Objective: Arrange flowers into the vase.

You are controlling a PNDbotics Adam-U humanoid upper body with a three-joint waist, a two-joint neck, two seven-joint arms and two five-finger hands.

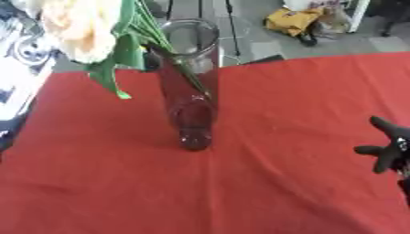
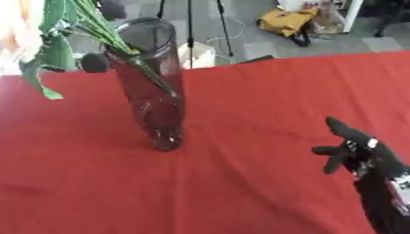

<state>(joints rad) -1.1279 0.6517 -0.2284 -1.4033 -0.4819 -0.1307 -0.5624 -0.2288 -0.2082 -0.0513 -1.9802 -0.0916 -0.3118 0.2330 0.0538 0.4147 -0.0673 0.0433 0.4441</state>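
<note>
So in the left eye view we've got a tall clear glass vase (image 1: 191, 87) standing upright on the red tablecloth (image 1: 296, 109), a bit left of the middle, and the flowers (image 1: 80, 29) are already in it: pale cream blooms leaning way out to the upper left, with green stems (image 1: 172, 55) running down through the mouth into the glass and a floppy green leaf (image 1: 108, 75) hanging just outside the rim. Our right hand (image 1: 390, 148) shows at the right edge, well apart from the vase, fingers spread and relaxed, holding nothing and hovering over the cloth. The left hand is mostly hidden in this view, with just a dark bit of it showing left of the vase rim. Beyond the table there's a yellow bag (image 1: 294, 20) lying on the grey floor. Switching to the right eye view, it's the same setup, just with more of our right arm visible: the black hand (image 2: 352, 146) sits lower right with the fingers splayed open and the thumb sticking out to the left, nothing in it. The vase (image 2: 152, 87) is at left-centre, and the stems (image 2: 120, 45) cross its opening at a slant while the blooms get mostly cut off by the top left corner. Still only a dark bit of the left hand in sight here, beside the vase rim.
</note>
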